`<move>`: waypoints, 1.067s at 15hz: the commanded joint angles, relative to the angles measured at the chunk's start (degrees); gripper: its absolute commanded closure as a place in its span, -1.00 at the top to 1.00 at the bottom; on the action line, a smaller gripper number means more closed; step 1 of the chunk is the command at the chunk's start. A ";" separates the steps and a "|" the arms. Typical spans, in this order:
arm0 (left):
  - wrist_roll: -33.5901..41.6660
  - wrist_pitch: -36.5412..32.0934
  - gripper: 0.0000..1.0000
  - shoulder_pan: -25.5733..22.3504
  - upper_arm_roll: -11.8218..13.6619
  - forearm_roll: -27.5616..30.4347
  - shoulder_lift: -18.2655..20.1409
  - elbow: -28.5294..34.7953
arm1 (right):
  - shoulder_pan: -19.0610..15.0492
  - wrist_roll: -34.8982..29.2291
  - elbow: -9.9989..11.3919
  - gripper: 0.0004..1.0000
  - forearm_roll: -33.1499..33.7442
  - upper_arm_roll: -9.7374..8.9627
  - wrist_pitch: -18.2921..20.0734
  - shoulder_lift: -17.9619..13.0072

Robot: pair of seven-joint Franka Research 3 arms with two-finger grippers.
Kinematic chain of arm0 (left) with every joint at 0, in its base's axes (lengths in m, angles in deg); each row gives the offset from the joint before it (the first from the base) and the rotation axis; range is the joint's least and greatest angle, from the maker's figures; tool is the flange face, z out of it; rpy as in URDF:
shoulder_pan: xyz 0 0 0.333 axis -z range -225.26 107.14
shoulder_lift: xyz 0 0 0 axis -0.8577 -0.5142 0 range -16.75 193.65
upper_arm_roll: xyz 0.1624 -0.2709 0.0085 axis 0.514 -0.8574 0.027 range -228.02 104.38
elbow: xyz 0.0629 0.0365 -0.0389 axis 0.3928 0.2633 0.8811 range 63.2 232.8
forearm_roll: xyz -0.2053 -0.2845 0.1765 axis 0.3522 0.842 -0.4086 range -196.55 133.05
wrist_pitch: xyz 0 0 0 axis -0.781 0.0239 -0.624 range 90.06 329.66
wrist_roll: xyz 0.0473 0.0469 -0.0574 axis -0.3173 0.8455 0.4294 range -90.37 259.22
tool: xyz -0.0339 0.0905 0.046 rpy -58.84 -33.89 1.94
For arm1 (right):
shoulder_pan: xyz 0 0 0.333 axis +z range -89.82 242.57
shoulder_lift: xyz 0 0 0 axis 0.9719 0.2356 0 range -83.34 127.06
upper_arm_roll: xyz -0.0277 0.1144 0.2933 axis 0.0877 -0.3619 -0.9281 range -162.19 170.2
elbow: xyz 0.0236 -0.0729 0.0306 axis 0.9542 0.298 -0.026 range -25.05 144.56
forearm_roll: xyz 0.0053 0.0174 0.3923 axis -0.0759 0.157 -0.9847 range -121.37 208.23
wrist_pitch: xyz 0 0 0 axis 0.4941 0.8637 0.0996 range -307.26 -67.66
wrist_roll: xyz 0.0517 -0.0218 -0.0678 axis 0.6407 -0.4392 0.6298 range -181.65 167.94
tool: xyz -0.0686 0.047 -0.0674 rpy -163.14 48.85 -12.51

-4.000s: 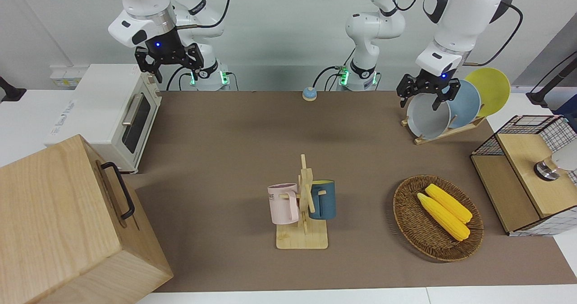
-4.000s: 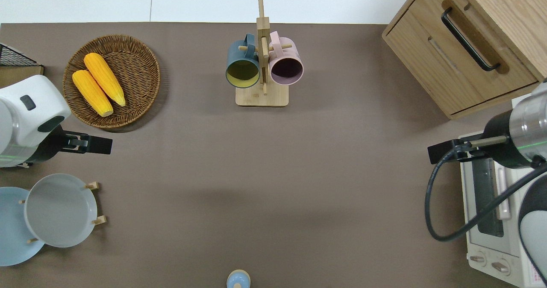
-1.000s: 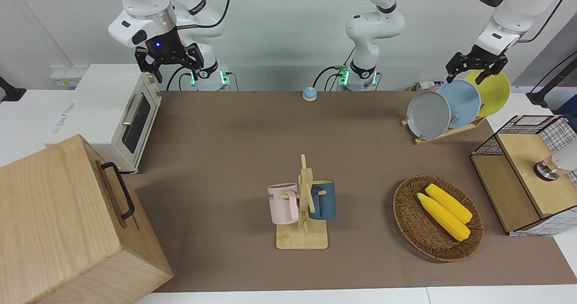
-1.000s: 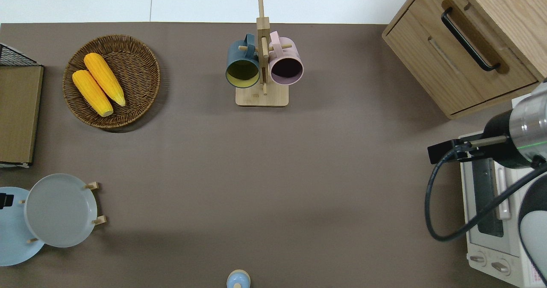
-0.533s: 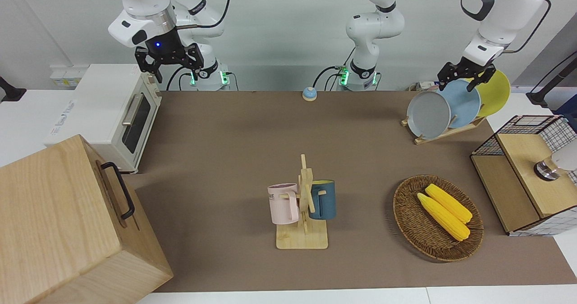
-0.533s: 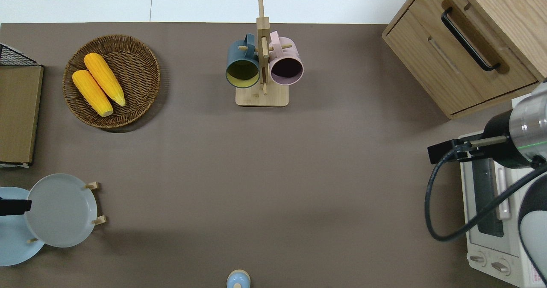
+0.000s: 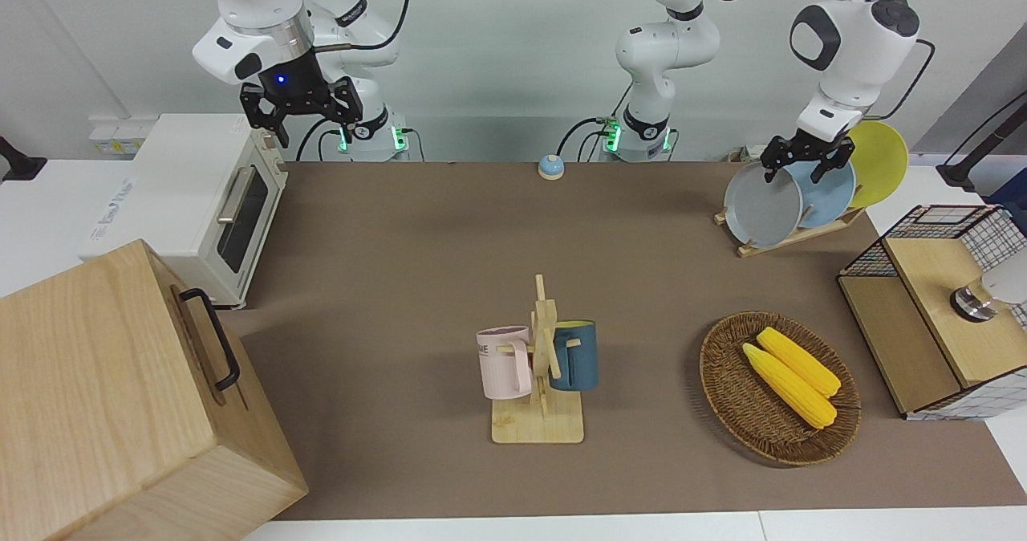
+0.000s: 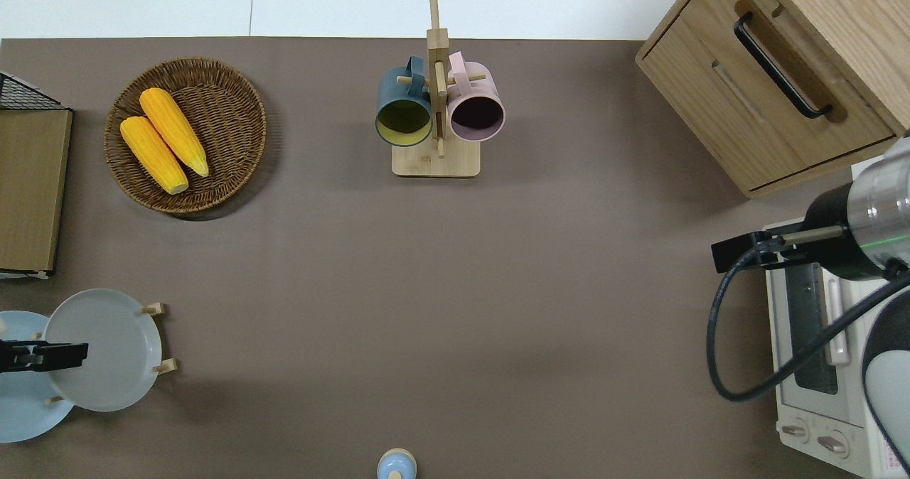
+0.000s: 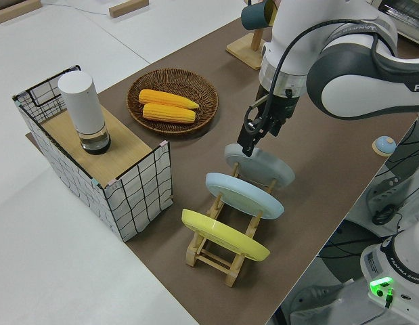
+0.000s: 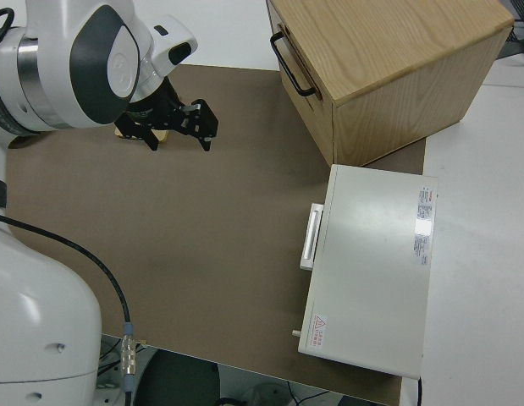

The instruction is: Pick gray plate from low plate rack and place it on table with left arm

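Observation:
The gray plate (image 7: 761,208) leans in the end slot of the low plate rack (image 7: 794,236), at the left arm's end of the table (image 7: 417,228). It also shows in the overhead view (image 8: 110,351) and the left side view (image 9: 267,168). My left gripper (image 7: 797,165) is open and empty at the plate's top rim, over the edge it shares with the sky-blue plate (image 8: 43,355). I cannot tell if it touches the rim. My right gripper (image 7: 298,115) is parked and open.
A sky-blue plate (image 7: 830,192) and a yellow plate (image 7: 882,160) stand in the same rack. A corn basket (image 7: 726,396), a wire-sided box (image 7: 935,300), a mug tree (image 7: 541,364), a toaster oven (image 7: 200,204), a wooden cabinet (image 7: 104,396) and a small bell (image 7: 550,167) are on the table.
My left gripper came down and moved along the rack, from above the yellow plate to the gray plate's top rim. The plates and the right arm have not moved.

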 commanded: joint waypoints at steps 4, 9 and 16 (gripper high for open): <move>3.47 10.09 0.99 -3.22 -0.08 -0.93 1.95 8.61 | -0.56 -0.01 -0.35 0.97 -0.59 -0.33 0.82 -0.14; 3.38 10.09 0.14 -3.05 -0.08 -0.84 1.86 8.61 | -0.56 -0.01 -0.35 0.98 -0.59 -0.33 0.82 -0.14; 3.38 9.92 -1.00 -2.35 -0.08 -0.23 1.86 8.35 | -0.56 0.08 -0.35 0.97 -0.59 -0.33 0.82 -0.14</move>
